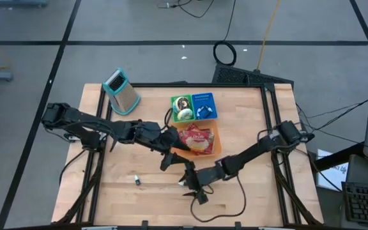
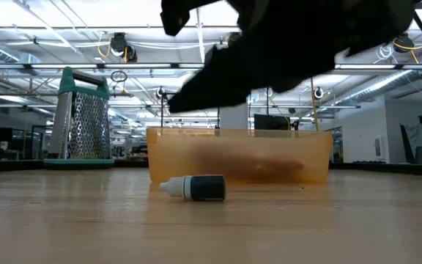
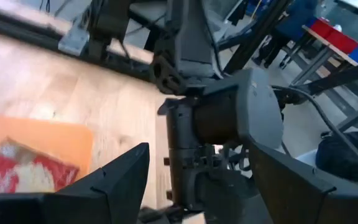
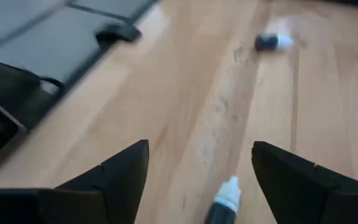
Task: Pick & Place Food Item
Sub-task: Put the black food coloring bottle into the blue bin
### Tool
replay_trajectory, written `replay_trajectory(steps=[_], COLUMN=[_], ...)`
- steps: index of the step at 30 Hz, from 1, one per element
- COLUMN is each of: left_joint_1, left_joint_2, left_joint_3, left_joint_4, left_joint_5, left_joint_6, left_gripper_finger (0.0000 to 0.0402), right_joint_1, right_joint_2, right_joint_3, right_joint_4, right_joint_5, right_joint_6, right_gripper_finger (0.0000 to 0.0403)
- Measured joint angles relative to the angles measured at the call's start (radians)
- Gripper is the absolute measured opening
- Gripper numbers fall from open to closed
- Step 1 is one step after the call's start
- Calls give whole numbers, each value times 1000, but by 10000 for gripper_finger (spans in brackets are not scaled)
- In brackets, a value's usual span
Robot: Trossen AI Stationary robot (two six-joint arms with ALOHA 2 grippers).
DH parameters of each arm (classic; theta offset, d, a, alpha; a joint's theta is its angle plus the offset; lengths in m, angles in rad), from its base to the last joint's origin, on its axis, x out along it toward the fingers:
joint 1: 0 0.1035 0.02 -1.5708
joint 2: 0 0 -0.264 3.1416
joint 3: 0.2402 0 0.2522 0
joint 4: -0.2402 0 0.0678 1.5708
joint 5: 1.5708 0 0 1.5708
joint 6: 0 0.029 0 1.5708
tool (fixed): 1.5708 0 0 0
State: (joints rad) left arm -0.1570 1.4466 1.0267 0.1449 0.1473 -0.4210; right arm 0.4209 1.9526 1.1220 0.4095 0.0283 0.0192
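Observation:
The food item, a red snack bag point(image 1: 197, 139) point(image 3: 17, 171), lies in the orange tray point(image 1: 214, 148) near the table's middle. My left gripper point(image 1: 171, 153) point(image 3: 197, 180) hangs open just near-left of the tray and holds nothing. Nearer the front edge, my right gripper point(image 1: 191, 185) point(image 4: 197, 180) is open and low over the wood. A small dropper bottle point(image 4: 225, 200) lies on its side on the table between the right fingers, touching neither. A second small bottle point(image 1: 136, 181) point(image 4: 271, 42) lies further left.
A metal grater with a teal frame point(image 1: 121, 91) point(image 2: 85, 117) stands at the far left. A green bin point(image 1: 181, 107) and a blue bin point(image 1: 204, 105) sit behind the orange tray. The right arm point(image 3: 216, 118) crosses close in front of my left gripper.

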Motion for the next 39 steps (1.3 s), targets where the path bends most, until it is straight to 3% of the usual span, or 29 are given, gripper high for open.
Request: replay_trajectory(steps=[8,12,21,27,32,39], left_joint_1=[-3,-3,0,2,1,1], left_joint_2=[1,1,1,1,1,1], left_joint_3=[-1,-1,-1,-1,-1,-1], left_joint_4=[11,15,17,15,16,16], left_joint_5=[5,6,-9,-26,-26,-26], left_joint_6=[-60,-51,-15,-2,-3,-6], left_gripper_finger=[281,282,283,283,283,283], right_joint_1=[12,11,11,-2,-17,-23], right_joint_2=[35,38,40,91,94,95], right_joint_3=[12,8,-24,-23,-23,-23], right_joint_4=[-115,-169,-116,-53,-51,-55], right_joint_5=[186,173,144,68,35,45], right_joint_6=[66,146,164,187,212,194], right_gripper_finger=[246,233,224,213,169,68])
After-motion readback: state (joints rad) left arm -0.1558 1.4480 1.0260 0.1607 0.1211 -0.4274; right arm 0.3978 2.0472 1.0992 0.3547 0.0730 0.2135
